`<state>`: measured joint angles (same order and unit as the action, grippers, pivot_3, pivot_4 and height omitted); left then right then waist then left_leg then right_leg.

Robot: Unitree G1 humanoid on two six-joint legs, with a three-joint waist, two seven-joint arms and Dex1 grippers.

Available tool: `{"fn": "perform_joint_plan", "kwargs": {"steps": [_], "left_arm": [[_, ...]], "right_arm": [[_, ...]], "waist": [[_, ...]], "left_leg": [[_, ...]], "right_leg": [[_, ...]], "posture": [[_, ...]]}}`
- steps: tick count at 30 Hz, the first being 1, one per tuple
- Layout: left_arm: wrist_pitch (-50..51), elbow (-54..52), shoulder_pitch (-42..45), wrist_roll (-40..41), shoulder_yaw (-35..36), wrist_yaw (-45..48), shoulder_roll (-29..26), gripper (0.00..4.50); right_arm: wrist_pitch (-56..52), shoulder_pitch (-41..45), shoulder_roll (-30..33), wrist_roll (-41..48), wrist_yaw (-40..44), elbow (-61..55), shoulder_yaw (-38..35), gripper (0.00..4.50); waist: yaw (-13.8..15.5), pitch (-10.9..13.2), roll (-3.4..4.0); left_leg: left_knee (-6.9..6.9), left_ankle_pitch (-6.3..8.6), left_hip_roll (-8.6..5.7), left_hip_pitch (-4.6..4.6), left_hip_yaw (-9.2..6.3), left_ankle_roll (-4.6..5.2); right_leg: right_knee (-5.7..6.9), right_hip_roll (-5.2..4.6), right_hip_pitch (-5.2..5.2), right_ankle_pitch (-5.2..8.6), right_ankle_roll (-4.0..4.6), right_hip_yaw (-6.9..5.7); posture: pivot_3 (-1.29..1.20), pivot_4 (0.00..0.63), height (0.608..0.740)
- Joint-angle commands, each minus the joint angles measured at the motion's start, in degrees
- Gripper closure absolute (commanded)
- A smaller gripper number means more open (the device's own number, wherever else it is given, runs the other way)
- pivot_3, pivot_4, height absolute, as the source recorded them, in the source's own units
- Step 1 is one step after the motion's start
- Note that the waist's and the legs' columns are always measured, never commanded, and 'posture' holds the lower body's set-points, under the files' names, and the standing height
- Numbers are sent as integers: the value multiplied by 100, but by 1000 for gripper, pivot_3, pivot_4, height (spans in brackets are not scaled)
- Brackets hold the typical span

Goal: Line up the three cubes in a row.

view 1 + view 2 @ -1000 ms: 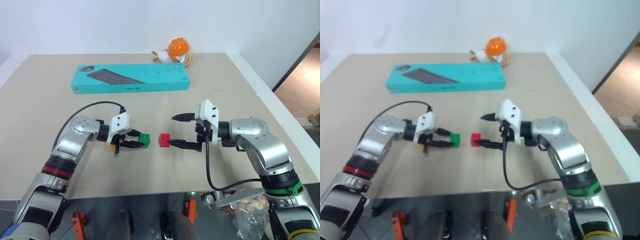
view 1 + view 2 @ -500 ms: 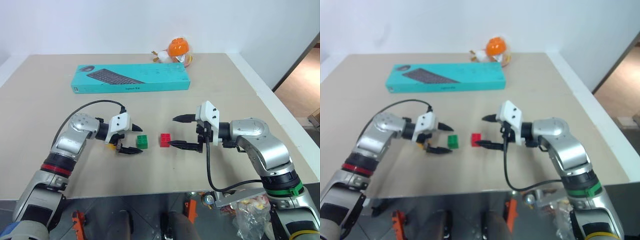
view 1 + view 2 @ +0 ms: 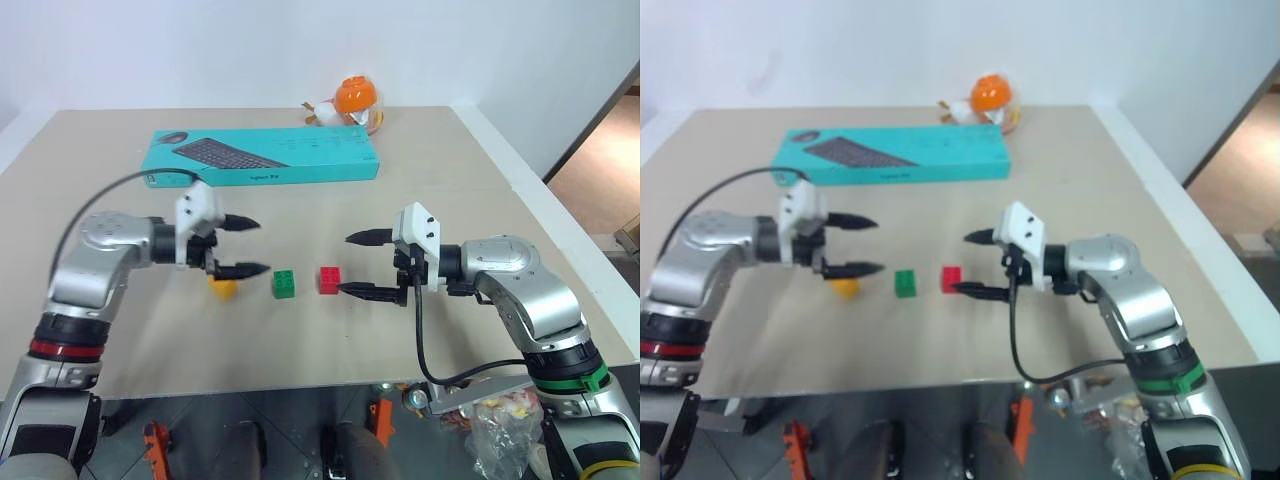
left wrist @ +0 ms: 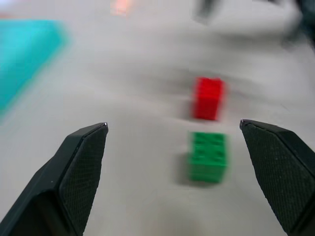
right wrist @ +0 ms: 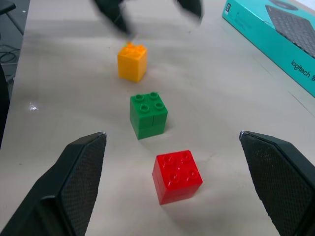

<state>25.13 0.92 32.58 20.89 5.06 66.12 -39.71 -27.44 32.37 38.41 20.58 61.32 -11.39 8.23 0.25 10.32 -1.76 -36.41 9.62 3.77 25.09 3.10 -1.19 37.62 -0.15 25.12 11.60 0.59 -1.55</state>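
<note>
Three studded cubes stand in a row on the beige table: yellow cube (image 3: 223,288), green cube (image 3: 285,283) and red cube (image 3: 330,279), with small gaps between them. My left gripper (image 3: 262,245) hovers open and empty, lifted above the yellow cube. From the right, my right gripper (image 3: 345,263) is open too, its lower fingertip close beside the red cube. The right wrist view looks along the row: red cube (image 5: 177,176), green cube (image 5: 148,115), yellow cube (image 5: 132,61). The left wrist view has the green cube (image 4: 208,156) and red cube (image 4: 208,98) between its fingers.
A long teal keyboard box (image 3: 262,155) lies across the back of the table, with an orange round toy (image 3: 352,100) behind it. The table's front edge (image 3: 300,385) runs just below the arms.
My left gripper opened off the green cube, then rose and drew back to the left, uncovering the yellow cube. The green cube stays on the table. The right arm kept still.
</note>
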Motion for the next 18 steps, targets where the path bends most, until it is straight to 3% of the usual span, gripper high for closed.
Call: {"fn": "perform_joint_plan", "kwargs": {"steps": [1,10,18], "left_arm": [[-64,-443,-537,43,558,-613,-84,56],[-116,-1640,-1969,213,1127,-2265,734,56],[-11,-2523,-2861,36,816,-3373,1452,56]], "right_arm": [[157,54,38,44,74,-41,-134,0],[294,202,-64,1,193,187,-29,0],[344,197,-67,-57,252,241,0,0]], "waist": [[0,0,0],[21,-1,-1],[21,0,-1]], "left_leg": [[0,0,0,0,-1,0],[-6,-2,-2,-2,10,2],[-6,-2,-1,-6,21,2]], "right_leg": [[0,0,0,0,0,-2],[3,-15,-2,0,1,3],[3,-12,0,-7,-3,15]], "posture": [[0,150,740],[0,150,740],[0,150,740]]}}
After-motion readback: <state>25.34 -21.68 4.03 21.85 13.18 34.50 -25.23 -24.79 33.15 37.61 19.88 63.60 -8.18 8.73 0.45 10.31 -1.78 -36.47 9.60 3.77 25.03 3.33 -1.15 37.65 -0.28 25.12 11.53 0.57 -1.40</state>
